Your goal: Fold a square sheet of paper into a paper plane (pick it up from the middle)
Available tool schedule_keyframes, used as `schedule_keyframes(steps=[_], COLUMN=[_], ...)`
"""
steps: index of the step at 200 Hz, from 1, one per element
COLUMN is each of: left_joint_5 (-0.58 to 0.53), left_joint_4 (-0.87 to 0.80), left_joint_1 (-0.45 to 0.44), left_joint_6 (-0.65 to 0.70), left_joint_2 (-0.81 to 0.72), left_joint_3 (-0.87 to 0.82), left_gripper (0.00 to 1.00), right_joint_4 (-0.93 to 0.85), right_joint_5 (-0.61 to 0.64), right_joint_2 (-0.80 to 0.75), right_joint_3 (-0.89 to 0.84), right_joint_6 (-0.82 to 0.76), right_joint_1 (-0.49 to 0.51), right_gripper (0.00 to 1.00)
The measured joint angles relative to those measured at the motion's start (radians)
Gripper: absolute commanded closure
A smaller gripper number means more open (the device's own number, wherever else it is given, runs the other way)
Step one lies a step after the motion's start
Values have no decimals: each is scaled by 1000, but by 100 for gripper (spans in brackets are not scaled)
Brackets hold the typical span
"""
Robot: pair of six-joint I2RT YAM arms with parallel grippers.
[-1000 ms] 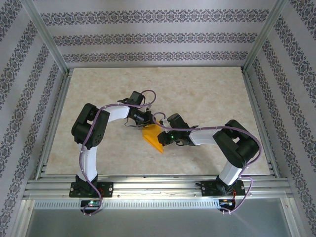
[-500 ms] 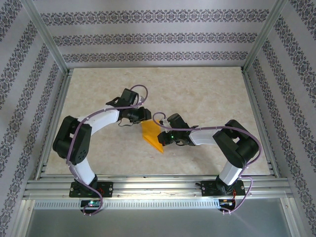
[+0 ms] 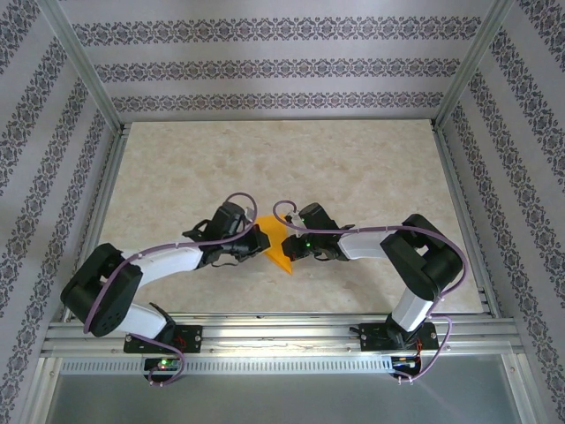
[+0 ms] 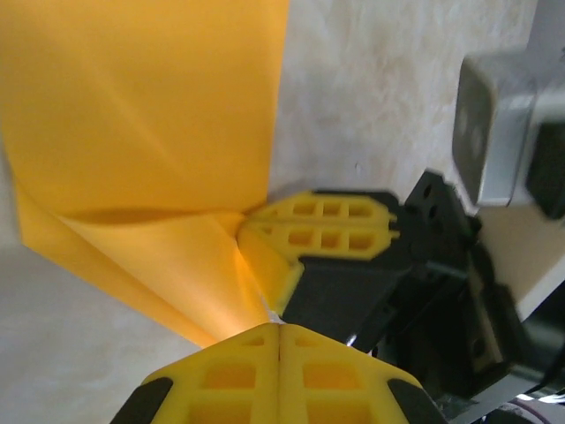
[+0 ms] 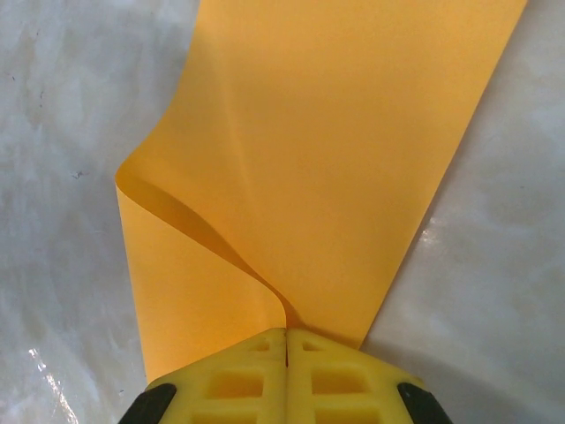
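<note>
Since a second ago the left arm [image 3: 168, 263] has raised its hand and stretched out. The left hand [image 3: 258, 240] is now closed above the left edge of the square sheet of paper [image 3: 275, 243], mid-counter. The right hand [image 3: 288, 248] stays clamped on its other edge. Bare counter [image 3: 353, 159] runs wide behind them to the far rail [image 3: 278, 122].

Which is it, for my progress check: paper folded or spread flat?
Folded: the square sheet of paper doubles over itself, overlapping layers visible.
</note>
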Motion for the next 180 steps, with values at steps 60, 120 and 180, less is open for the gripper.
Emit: schedule_keyframes(steps=[60,120,180], left_joint_5=[-80,-99,-106], left_joint_4=[176,224,248], left_joint_1=[-62,-63,-62], left_joint_6=[-79,-101,-111], left_joint_2=[134,156,187], left_joint_3=[-51,-71,-84], left_gripper=[100,100,100], right_joint_4=[1,1,5], right_joint_5=[0,0,0], right_joint_2=[1,2,3], right_joint_3=[0,0,0], right_joint_6=[5,17,19], right_joint_1=[0,-3,-6], right_gripper=[100,100,100])
